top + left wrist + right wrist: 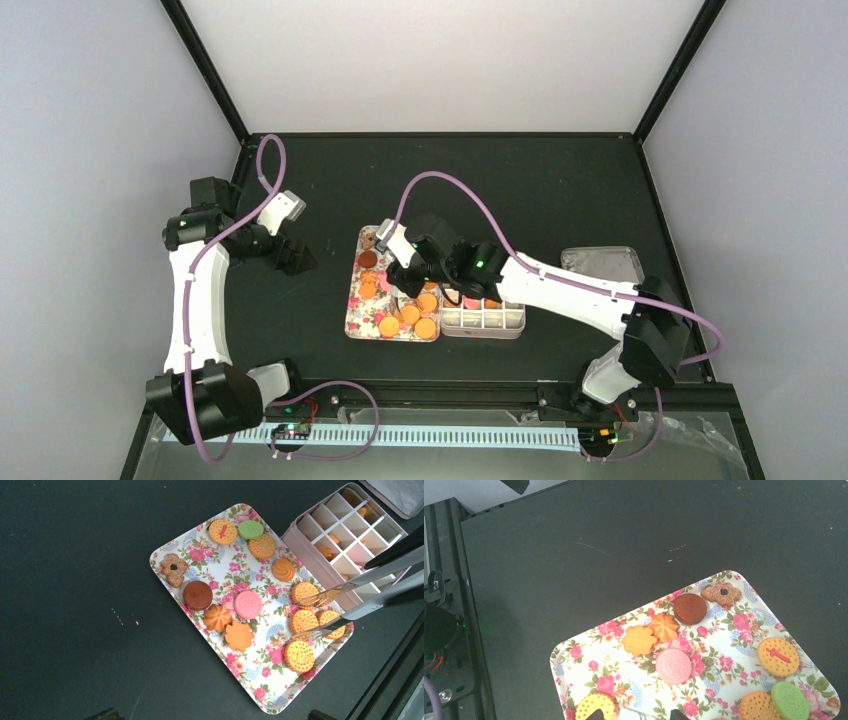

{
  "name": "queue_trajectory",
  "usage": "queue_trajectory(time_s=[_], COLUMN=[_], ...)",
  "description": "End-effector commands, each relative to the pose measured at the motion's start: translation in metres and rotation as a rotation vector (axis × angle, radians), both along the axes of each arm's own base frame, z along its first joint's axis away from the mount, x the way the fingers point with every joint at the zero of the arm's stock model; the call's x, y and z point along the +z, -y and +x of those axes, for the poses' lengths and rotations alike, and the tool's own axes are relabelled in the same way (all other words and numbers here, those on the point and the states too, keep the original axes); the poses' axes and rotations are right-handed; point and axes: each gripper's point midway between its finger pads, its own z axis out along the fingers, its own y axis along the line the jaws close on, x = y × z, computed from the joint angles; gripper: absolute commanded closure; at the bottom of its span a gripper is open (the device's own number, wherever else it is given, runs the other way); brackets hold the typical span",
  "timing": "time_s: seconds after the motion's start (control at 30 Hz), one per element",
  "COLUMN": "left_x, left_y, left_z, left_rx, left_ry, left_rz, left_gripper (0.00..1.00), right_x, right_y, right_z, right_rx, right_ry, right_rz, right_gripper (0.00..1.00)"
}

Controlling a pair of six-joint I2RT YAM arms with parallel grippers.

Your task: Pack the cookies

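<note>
The tray (352,305) sat mid-table (300,180), with the compartment box (483,322) just beside its right edge and the lid (601,263) farther right, slightly behind. Most cookies (248,604) lay spread on the tray; a few sat in the box's compartments. The tongs (370,576) reached across the box over the tray's near right part, tips either side of one cookie.

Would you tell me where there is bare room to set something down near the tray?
The table is bare left of the tray, toward the left gripper, and beyond it. Crowded: the tray's near-right part, where tongs reach among cookies beside the box.
</note>
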Motion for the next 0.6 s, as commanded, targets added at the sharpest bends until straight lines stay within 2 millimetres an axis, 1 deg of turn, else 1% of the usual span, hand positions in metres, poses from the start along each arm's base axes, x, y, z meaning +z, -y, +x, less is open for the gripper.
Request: queue_trajectory(time_s=[0.0,0.13,0.3,0.4,0.5,0.57], left_x=[0.006,0.006,0.005,0.004,0.003,0.003], left_y=[0.000,0.000,0.000,0.000,-0.001,0.000], left_z=[-0.002,-0.002,-0.002,-0.003,-0.003,-0.002], left_rx=[-0.012,-0.013,-0.011,-0.011,-0.012,-0.010], left_ry=[0.028,0.025,0.025,0.025,0.024,0.023], left_rz=[0.010,0.005,0.005,0.007,0.012,0.008], left_gripper=[0.01,0.01,0.01,0.01,0.01,0.01], right_x=[-0.013,-0.024,-0.032,-0.029,-0.020,-0.016], right_y=[0.001,0.005,0.000,-0.004,-0.008,-0.012], right_z=[0.001,0.003,0.003,-0.002,-0.008,-0.013], right_rx=[-0.016,-0.034,-0.021,-0.006,0.015,0.032], right_ry=[0.007,0.009,-0.005,-0.013,0.002,0.019], right_rz=[-0.013,-0.040,-0.051,-0.032,-0.013,-0.012], right_gripper=[0.66,0.64,0.64,0.68,0.73,0.74])
